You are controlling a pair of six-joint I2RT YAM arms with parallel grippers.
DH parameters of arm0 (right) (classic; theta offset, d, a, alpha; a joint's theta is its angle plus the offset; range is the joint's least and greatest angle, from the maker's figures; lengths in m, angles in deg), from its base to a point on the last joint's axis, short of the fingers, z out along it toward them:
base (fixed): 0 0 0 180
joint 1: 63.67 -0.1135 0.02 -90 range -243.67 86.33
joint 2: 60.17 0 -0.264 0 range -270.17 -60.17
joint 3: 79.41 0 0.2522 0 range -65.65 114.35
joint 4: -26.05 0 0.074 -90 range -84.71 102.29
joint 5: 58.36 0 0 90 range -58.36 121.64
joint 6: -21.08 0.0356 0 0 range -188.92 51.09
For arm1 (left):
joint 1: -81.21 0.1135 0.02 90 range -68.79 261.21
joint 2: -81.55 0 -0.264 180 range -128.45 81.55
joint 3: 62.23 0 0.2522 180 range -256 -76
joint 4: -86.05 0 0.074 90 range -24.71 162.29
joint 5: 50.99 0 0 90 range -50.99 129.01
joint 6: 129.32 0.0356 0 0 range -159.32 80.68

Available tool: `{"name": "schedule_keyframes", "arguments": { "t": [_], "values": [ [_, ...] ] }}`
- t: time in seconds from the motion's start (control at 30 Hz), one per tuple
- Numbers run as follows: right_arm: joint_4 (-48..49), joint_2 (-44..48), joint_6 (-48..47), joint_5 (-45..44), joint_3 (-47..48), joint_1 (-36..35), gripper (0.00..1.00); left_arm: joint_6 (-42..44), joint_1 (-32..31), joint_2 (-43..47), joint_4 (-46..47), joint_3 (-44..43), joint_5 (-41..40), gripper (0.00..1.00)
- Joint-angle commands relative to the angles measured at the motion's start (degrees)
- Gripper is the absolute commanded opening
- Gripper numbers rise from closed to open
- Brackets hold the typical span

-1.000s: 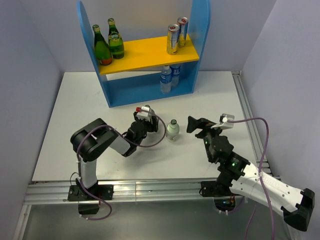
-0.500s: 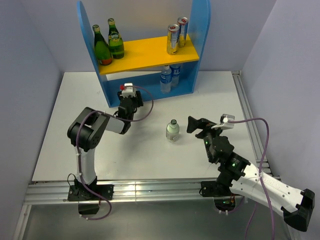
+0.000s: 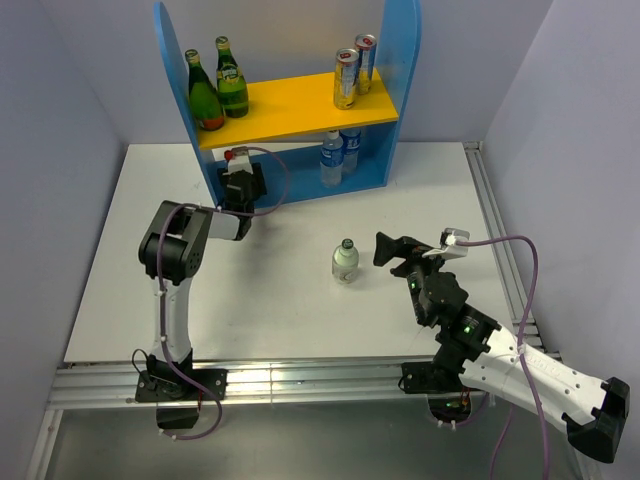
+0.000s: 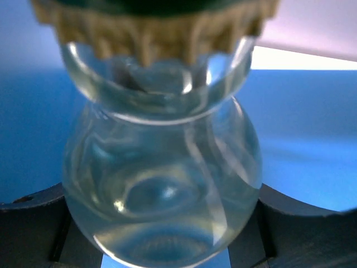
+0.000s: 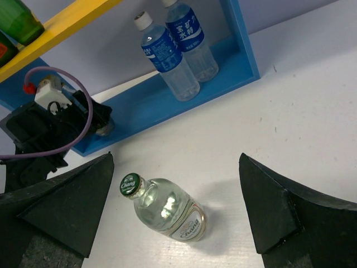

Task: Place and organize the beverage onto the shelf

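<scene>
Far left on the shelf (image 3: 400, 60), 2 green bottles (image 3: 218, 90) stand on the yellow board (image 3: 290, 110). Just below them, the left gripper (image 3: 245, 186) is at the low blue part, near the left side panel (image 3: 175, 60). Its jaws are partly open and squeeze a small glass bottle (image 4: 162, 167) low on its round body. That bottle is clear and has a gold cap. The blue of the shelf fills the view behind it. I cannot tell if it touches the shelf floor yet.

What could go wrong here? Glass is smooth, so the bottle could slip in the jaws. It is close to the side panel and the front edge, so a wrong push could bump it. If the jaws let go while it leans or hangs in the air, it could fall over.

Further right, 2 water bottles (image 3: 338, 155) stand in the low part. 2 cans (image 3: 354, 68) stand on the board above them.

Out on the white table (image 3: 150, 200), well apart from the shelf, 1 more clear bottle (image 3: 345, 262) stands alone. It is not on the shelf yet. It is short and round, but a bump from the side could still knock it down.

Just right of it is the right gripper (image 3: 393, 255). Its jaws are wide open and hold nothing. It points at that bottle but does not touch it.
</scene>
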Motion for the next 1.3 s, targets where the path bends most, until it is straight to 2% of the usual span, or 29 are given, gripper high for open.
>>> {"name": "schedule_keyframes", "arguments": {
  "t": [0.0,0.03,0.13,0.17,0.2,0.43,0.8,1.0,1.13,1.17,1.23,1.27],
  "values": [
    [2.66,-0.39,0.74,-0.49,-0.35,-0.28,1.0,-0.69,0.81,2.14,5.65,-3.41,0.86,0.35],
    [2.66,-0.57,0.66,-0.41,-0.35,-0.28,1.0,-0.95,0.9,2.32,5.65,-3.23,1.31,0.58],
    [2.75,-0.39,0.66,-0.23,-0.44,-0.28,1.0,-1.3,1.34,2.76,3.82,-3.31,2.8,0.79],
    [2.75,-0.31,0.66,-0.23,-0.44,-0.28,1.0,-0.96,1.34,2.85,3.46,-3.31,3.15,0.93],
    [2.75,-0.3,0.74,-0.14,-0.44,-0.19,1.0,-1.13,1.25,3.02,3.11,-3.23,3.16,0.99],
    [2.66,-0.13,0.66,-0.14,-0.35,-0.28,1.0,-3.32,0.64,8.46,3.11,2.13,5.01,0.99],
    [2.14,0.93,0.83,0.03,-0.53,-0.28,1.0,-2.8,-8.76,22.88,-3.75,15.57,-7.46,0.99],
    [1.87,1.8,0.92,-0.14,-0.79,-0.19,1.0,-6.57,-10.87,30.35,-6.56,24.87,-9.15,0.99],
    [2.57,1.81,1.01,0.03,-1.32,-0.19,1.0,-4.56,-15.52,35.45,-1.04,33.06,-1.7,0.99],
    [2.66,1.63,0.92,-0.05,-1.23,-0.28,1.0,-1.95,-17.1,36.59,1.15,34.73,5.11,0.99],
    [1.96,1.1,1.18,-0.23,-0.79,-0.28,1.0,0.71,-21.85,37.21,3.27,36.23,11.04,0.99],
    [1.79,1.1,1.18,-0.32,-0.62,-0.28,1.0,3.42,-23.69,37.74,5.89,39.46,16.46,0.99]
  ]
}}
